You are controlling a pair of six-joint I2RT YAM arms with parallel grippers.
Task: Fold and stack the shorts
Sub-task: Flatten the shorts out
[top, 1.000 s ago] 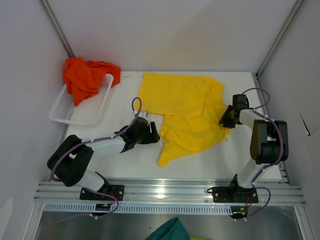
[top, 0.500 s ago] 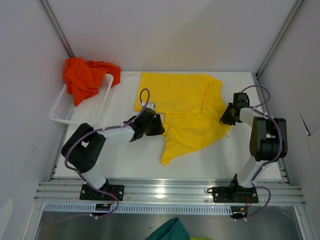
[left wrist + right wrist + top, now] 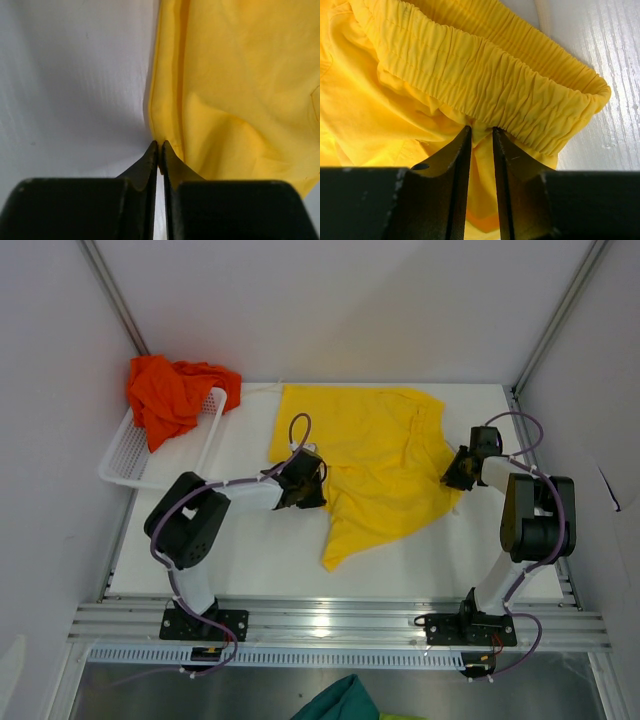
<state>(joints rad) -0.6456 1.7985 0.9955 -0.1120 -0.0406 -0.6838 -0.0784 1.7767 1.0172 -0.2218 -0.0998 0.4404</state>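
From above, the tips of both pincers are hard to see, because the black arm parts cover them. The left pincer (image 3: pixel 318 490) is seen best by its own camera. There the left pincer (image 3: pixel 158 146) is closed almost all the way, and its two thin tips pinch the very edge of the thin, soft, bright yellow shorts (image 3: pixel 240 90). The rest of that cloth runs off ahead and to the right of it, past the edge of the picture. The right pincer (image 3: pixel 479 131) is closed on a fold of the yellow shorts (image 3: pixel 470 75) just under the wrinkly stretchy waistband. The waistband lies right in front of its tips. The yellow shorts (image 3: pixel 385 455) lie spread on the flat white tabletop (image 3: pixel 260 550) between the two pincers, with the right pincer (image 3: pixel 452 472) at their right side. There are two pairs of shorts. The other pair is the thin orange-red shorts (image 3: pixel 170 390), bunched up in one white plastic basket (image 3: pixel 150 465), far off to the left of the left pincer. They are too crumpled to show their shape. One teal-green cloth (image 3: pixel 335 705) is cut off by the bottom edge.
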